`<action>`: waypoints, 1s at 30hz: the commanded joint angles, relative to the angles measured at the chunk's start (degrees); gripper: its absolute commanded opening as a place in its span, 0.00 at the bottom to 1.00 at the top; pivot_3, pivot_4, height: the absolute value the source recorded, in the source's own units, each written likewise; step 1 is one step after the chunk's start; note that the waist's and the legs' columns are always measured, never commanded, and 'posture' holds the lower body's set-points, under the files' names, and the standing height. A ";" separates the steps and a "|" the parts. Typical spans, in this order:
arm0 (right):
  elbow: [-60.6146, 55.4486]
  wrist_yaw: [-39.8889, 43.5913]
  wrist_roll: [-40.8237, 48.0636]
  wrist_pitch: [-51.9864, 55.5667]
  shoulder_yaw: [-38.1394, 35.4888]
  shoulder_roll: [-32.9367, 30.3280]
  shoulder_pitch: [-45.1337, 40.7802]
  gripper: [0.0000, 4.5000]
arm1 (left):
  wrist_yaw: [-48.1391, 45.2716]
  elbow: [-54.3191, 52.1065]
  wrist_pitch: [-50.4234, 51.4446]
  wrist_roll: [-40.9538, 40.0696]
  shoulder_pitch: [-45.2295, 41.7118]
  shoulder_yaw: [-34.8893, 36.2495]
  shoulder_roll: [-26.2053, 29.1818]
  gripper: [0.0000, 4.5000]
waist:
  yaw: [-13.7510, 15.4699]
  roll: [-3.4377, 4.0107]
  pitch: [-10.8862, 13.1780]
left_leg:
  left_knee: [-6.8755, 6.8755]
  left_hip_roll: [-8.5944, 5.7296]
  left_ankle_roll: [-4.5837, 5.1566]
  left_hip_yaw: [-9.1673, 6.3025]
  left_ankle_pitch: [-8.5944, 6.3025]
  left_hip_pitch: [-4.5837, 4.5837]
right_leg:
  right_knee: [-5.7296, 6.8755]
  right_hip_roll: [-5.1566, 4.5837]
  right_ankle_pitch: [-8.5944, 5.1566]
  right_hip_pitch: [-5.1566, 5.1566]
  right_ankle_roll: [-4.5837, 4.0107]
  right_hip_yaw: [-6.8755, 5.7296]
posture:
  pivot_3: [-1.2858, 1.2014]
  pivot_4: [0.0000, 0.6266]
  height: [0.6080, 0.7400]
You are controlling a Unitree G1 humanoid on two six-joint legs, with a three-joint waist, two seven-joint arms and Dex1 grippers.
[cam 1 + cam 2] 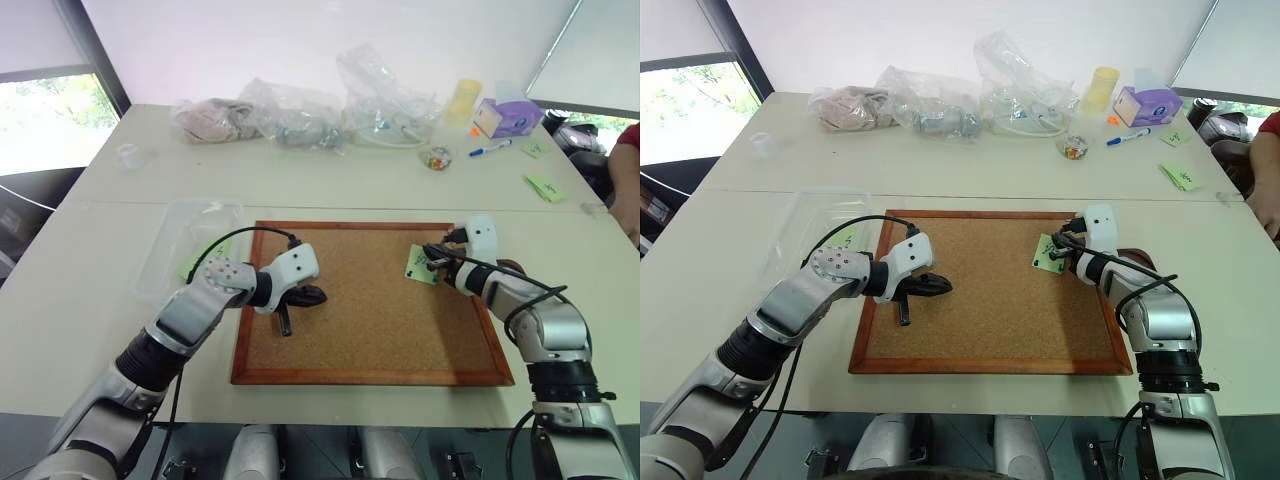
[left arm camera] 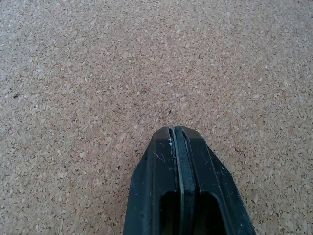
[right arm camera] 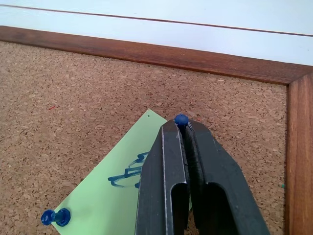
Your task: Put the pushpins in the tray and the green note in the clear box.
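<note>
On the right part of the corkboard [image 1: 370, 300] lies the green note [image 3: 105, 196] with a blue scribble. My right gripper [image 3: 183, 126] is shut on a blue pushpin [image 3: 181, 119] at the note's upper corner; the same gripper [image 1: 432, 255] sits at the note [image 1: 420, 266] in the left eye view. A second blue pushpin [image 3: 55, 217] lies at the note's other corner. My left gripper [image 2: 175, 131] is shut on nothing and hovers over bare cork on the board's left side [image 1: 318, 294]. The clear box [image 1: 165, 262] stands left of the board. A sliver of the dark tray [image 1: 512, 266] peeks from behind my right arm.
A green paper [image 1: 198, 260] shows inside the clear box. Soft plastic bags [image 1: 300, 115], a yellow cup [image 1: 463, 98], a purple box [image 1: 510, 115], a marker [image 1: 490, 149] and a small bowl of pins [image 1: 437, 158] line the back. More green notes [image 1: 545, 187] and a person's arm [image 1: 628, 180] are at the right.
</note>
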 commanded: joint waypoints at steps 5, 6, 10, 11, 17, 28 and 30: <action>-3.32 -1.29 -0.41 -6.76 -4.10 1.37 -0.05 0.01 | 0.07 0.11 4.50 0.95 2.45 -2.04 0.75 0.00 | -0.03 0.03 -0.01 | 0.00 0.00 0.00 0.00 0.00 0.00 | 0.01 0.00 0.00 0.00 0.00 0.00 | 0.52 0.24 0.98; -3.29 -1.39 -0.49 -6.94 -4.08 1.43 -0.05 0.01 | 0.08 0.09 4.63 0.90 2.48 -1.99 0.74 0.00 | -0.04 0.04 -0.01 | 0.00 0.00 -0.01 0.00 0.00 0.00 | 0.01 0.00 0.00 0.00 0.00 0.00 | 0.52 0.24 0.98; -3.12 -1.78 -0.75 -7.82 -4.39 1.75 0.18 0.01 | 0.12 0.01 4.76 0.93 2.40 -1.95 0.73 0.00 | -0.07 0.05 -0.01 | 0.00 0.00 0.00 0.00 0.00 0.00 | 0.01 0.00 0.00 0.00 0.00 0.00 | 0.52 0.24 0.98; -3.11 -1.94 -0.82 -8.09 -4.57 1.85 0.24 0.01 | 0.15 0.01 4.77 0.95 2.42 -1.96 0.72 0.00 | -0.07 0.05 -0.01 | 0.00 0.00 -0.01 0.00 0.00 0.01 | 0.01 0.00 0.00 0.00 0.00 0.00 | 0.52 0.24 0.98; -2.95 -2.40 -0.65 -8.95 -5.20 2.09 0.22 0.01 | 0.12 0.02 4.93 0.91 2.42 -2.10 0.67 0.00 | -0.14 0.05 -0.02 | 0.00 0.00 -0.01 0.00 0.00 0.01 | 0.01 0.00 0.00 0.00 0.00 0.00 | 0.52 0.24 0.98; -3.22 -2.22 -0.82 -9.26 -5.87 2.11 0.68 0.01 | 0.08 0.23 4.67 0.92 2.35 -2.23 0.42 0.00 | -0.14 0.16 -0.11 | -0.01 0.01 -0.01 0.00 0.00 0.05 | 0.01 0.02 0.00 0.02 0.00 0.00 | 0.52 0.24 0.98; -4.18 -2.86 -0.39 -9.51 -7.22 2.14 1.12 0.01 | 0.12 0.17 4.62 0.91 2.33 -2.19 0.37 0.00 | -0.12 0.16 -0.11 | -0.01 0.01 -0.01 0.00 0.00 0.05 | 0.01 0.01 0.00 0.02 0.00 0.00 | 0.52 0.24 0.98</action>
